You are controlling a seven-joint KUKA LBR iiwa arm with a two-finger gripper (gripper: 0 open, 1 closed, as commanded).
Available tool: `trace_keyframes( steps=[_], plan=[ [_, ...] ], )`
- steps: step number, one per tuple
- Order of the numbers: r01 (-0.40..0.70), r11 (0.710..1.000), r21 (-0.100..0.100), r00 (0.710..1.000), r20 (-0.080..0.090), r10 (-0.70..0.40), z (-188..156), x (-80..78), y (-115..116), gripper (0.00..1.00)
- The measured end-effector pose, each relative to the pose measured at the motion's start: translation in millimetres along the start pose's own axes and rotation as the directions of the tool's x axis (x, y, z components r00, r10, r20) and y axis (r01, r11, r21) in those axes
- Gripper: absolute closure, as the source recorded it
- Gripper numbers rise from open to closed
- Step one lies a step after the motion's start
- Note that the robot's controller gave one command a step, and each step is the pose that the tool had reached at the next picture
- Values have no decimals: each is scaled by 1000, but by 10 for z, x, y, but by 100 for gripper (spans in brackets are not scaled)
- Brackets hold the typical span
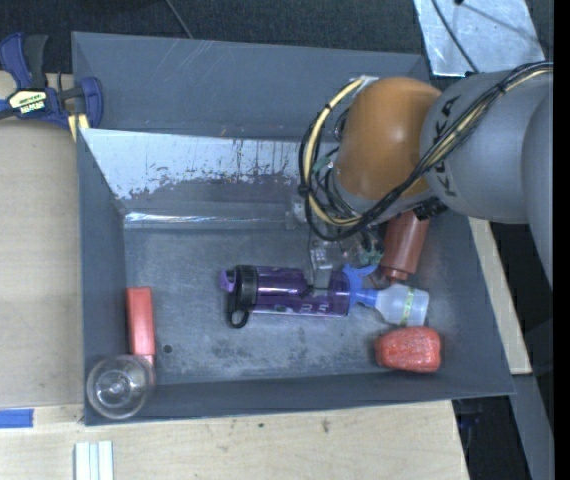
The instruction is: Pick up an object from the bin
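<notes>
I see the gripper (322,271) down at the right end of a glossy purple plastic cylinder with a black cap and loop (283,293); it lies flat mid-floor in the grey metal bin (205,98), nearer the front wall; whether the gripper is open or closed I cannot tell; the orange wrist cover (390,138) hides the top of a brown tube (405,248).

place: robot lab | cues: industrial arm (495,158), bundled cables (315,163) at wrist, grey metal bin (100,268) as work area

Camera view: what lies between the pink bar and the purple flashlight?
Nothing: only bare bin floor separates pink bar from purple flashlight, seen in the camera view.
</notes>
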State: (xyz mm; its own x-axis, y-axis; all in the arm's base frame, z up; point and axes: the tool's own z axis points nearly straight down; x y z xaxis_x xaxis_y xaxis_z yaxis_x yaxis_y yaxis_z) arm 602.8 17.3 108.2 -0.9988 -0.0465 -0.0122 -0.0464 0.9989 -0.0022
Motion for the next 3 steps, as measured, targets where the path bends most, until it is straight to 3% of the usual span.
trace_keyframes(
  steps=[1, 2, 3],
  plan=[
    [18, 1000, -1, 1000, 20, -18, 55, -20, 84, 0],
    [10, 1000, 3, 1000, 22, -10, 77, -14, 427, 0],
    [58, 998, -5, 998, 26, -58, 82, -37, 511, 0]
  ],
)
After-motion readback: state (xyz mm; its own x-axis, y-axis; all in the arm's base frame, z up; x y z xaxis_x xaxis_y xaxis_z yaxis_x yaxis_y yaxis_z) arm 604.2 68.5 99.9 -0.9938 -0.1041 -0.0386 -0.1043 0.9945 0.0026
